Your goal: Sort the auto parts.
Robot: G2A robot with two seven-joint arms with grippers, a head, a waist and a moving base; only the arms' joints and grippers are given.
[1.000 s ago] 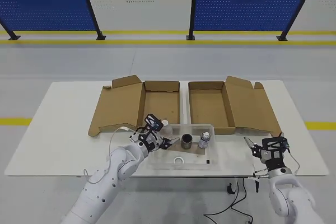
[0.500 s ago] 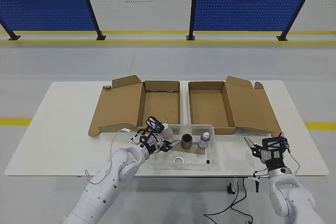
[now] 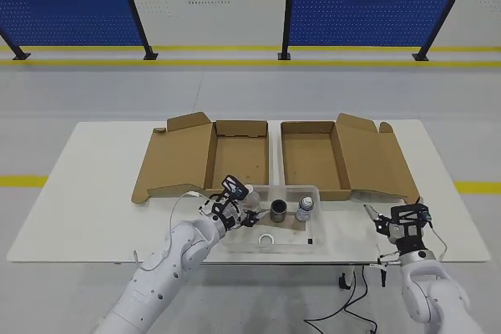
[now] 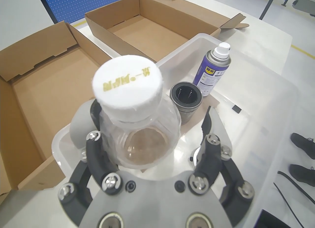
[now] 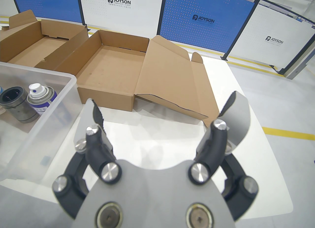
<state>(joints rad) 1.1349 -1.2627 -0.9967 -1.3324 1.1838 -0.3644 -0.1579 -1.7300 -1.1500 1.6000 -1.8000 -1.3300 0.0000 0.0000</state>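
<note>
We are finding two open boxes lying side by side at the back of the worktop (image 3: 83, 192), the left box (image 3: 238, 163) beside the right box (image 3: 309, 163). A bin (image 3: 288, 236) is sitting just in front of them, near the front edge. Inside it, along its back wall, a bearing (image 3: 278, 210) is standing just left of a spray can (image 3: 304, 208). Left of the bearing, a bottle (image 3: 248, 195) is sitting between the spread fingers of the left gripper (image 3: 240, 205). The right gripper (image 3: 397, 215) is hanging over the worktop, right of the bin

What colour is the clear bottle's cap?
The clear plastic bottle's round cap is white with yellow markings, clearest in the left wrist view.
</note>
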